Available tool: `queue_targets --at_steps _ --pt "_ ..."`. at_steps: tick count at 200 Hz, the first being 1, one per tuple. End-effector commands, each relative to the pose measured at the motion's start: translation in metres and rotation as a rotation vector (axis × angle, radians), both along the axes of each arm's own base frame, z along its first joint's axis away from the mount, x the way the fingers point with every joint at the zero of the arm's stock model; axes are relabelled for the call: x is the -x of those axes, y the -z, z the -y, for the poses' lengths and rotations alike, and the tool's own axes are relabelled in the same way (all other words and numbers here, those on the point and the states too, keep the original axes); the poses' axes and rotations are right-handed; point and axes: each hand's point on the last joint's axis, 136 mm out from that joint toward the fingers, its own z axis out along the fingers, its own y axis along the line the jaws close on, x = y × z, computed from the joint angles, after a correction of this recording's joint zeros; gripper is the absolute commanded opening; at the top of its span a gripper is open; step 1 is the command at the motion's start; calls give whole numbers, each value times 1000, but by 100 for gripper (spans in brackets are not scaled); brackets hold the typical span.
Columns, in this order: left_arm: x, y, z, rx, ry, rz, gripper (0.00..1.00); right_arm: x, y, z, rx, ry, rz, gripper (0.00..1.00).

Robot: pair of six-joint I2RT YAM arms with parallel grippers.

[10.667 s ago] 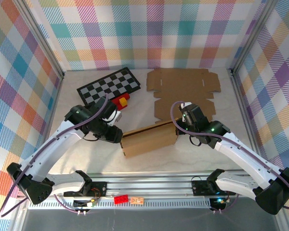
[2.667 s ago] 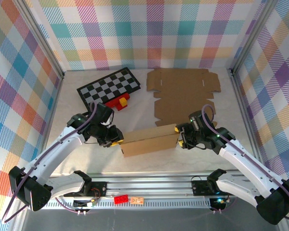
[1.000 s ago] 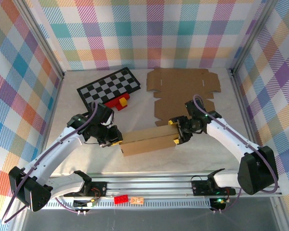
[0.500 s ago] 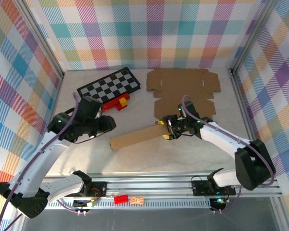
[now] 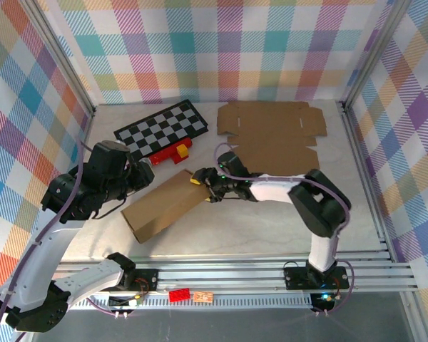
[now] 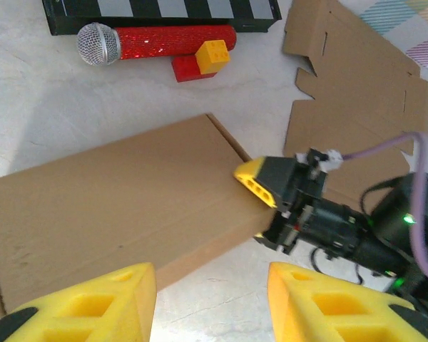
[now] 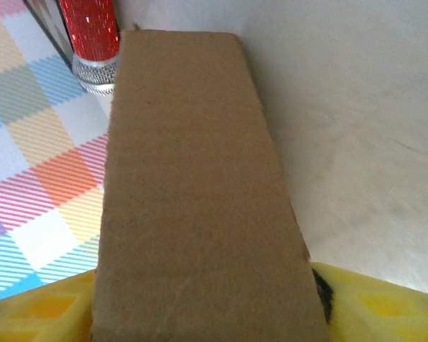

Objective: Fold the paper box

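Two grippers are seen near the checkerboard (image 5: 160, 127). The paper box (image 5: 164, 205), folded flat into a long brown slab, is found on the near side of the checkerboard, lying slantwise over the table (image 5: 271, 228), with its right end closest to the checkerboard. That end is clamped by the right gripper (image 5: 203, 189). In the right wrist view the cardboard is pressed on both sides by the yellow fingers (image 7: 374, 299), so the jaws are closed onto the paper box at a middling width. Whether that end is lifted off the table cannot be told.

The left gripper (image 6: 210, 303) is poised above the box's long edge on the side away from the checkerboard, with its jaws parted and nothing between them.

A red glitter microphone (image 6: 171, 41) is laid along the near edge of the checkerboard, just beside it. A red brick (image 6: 189, 70) topped by a yellow block (image 6: 212, 53) is set against the microphone. A flat, unfolded cardboard blank (image 5: 271, 135) is spread to the right of the checkerboard, apart from the paper box.
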Motion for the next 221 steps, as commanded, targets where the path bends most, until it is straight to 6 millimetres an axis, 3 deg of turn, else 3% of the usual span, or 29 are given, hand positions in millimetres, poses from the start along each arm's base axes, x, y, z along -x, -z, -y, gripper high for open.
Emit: queue_targets --at_steps 1,18,41,56,93,109,122,135,164,197,221 --pt "1 6 -8 -31 -22 -8 44 -17 6 -15 -11 -35 108 73" --pt "0 8 -7 -31 -24 -13 43 -13 20 -9 57 -49 56 83" --pt "0 18 -3 -25 -10 -41 44 -2 8 2 145 -95 35 90" --pt "-2 31 8 1 17 -84 43 9 8 20 236 -106 -36 91" --pt "-10 90 62 153 141 -277 42 29 14 82 436 -92 -144 92" --pt "-12 118 86 209 189 -363 39 29 15 99 459 -93 -150 92" --pt "-10 135 91 183 201 -414 38 24 10 105 451 -98 -115 89" --pt "-10 144 80 97 183 -443 39 17 -5 99 417 -122 -41 86" --pt "-30 152 28 -33 61 -477 44 17 -33 68 322 -178 34 81" --pt "-51 173 -27 -111 -72 -535 46 26 -29 37 248 -210 32 75" --pt "-64 184 -54 -72 -171 -518 46 20 -28 23 204 -214 51 73"
